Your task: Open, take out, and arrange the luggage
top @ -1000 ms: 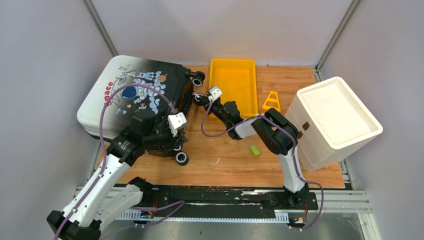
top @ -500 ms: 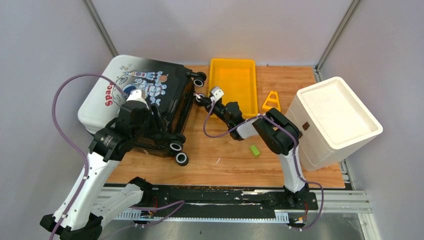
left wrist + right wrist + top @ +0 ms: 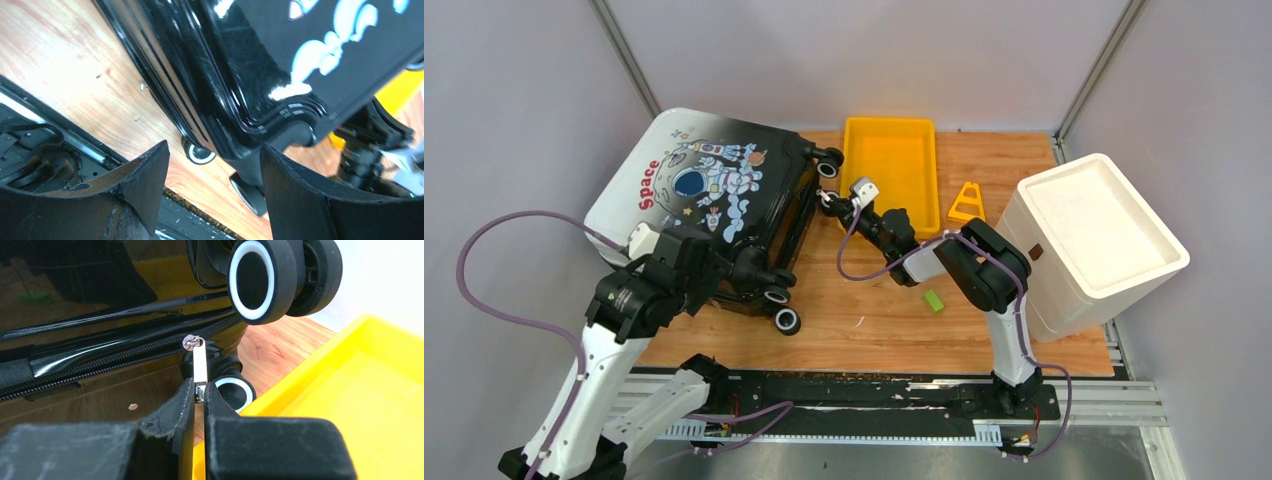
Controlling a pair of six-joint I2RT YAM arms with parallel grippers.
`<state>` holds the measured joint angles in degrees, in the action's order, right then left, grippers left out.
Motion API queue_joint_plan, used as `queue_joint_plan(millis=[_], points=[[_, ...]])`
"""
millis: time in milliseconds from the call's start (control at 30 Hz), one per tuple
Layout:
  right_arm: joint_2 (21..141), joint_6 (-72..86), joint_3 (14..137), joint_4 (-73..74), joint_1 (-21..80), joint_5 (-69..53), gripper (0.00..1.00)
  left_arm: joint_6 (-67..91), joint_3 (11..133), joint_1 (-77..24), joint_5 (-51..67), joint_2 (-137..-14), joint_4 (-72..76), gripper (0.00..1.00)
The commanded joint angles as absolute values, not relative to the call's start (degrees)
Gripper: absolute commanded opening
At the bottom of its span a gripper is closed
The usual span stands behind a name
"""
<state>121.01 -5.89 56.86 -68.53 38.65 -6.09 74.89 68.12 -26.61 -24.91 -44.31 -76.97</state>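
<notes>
Left gripper: at the near left of the wooden table, just beside the near edge of the luggage. Its two black fingers stand wide apart with nothing between them.
Luggage: a small hard-shell wheeled suitcase at the far left of the table, lying on its broad side. The shell fades from white on the left to black on the right. A cartoon astronaut and the red word "Space" face up. The two shell halves sit together.
Wheels: black with white rings, at the right end of the suitcase. Two are at the far corner and two at the near corner.
Zipper pull: a slim silver tab hanging from the slider on the suitcase's right end, below the upper far wheel.
Right gripper: reached across to the right end of the suitcase, with its fingers pressed together on the tip of the zipper pull.
Yellow plastic tray: far centre of the table, just right of the suitcase.
Green block: small, lying on the table near the centre, beside the right arm.
Orange triangular piece: just right of the tray.
White foam box: large, at the right edge of the table, well apart from the suitcase.
</notes>
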Motion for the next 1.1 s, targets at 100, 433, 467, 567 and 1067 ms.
queue_joint_plan(millis=[100, 433, 467, 567, 1067], points=[[116.1, -5.2, 53.7, -75.2, 35.9, -4.0, 0.0, 80.5, 64.8, -26.7, -33.1, -49.0, -76.7, 0.75], [115.9, -3.8, 54.0, -73.7, 36.4, -8.9, 0.0, 74.9, 60.7, -16.8, -36.8, -51.1, -65.4, 0.69], [116.0, -3.7, 54.2, -73.3, 36.5, -9.4, 0.0, 73.1, 61.2, -14.3, -37.0, -51.9, -64.6, 0.68], [116.4, -2.6, 55.4, -71.6, 36.9, -10.4, 0.0, 69.7, 62.8, -9.7, -37.6, -54.7, -60.7, 0.68], [118.4, -1.3, 58.5, -67.3, 38.2, -14.1, 0.0, 71.5, 80.6, -0.4, -23.7, -61.8, -87.3, 0.69]])
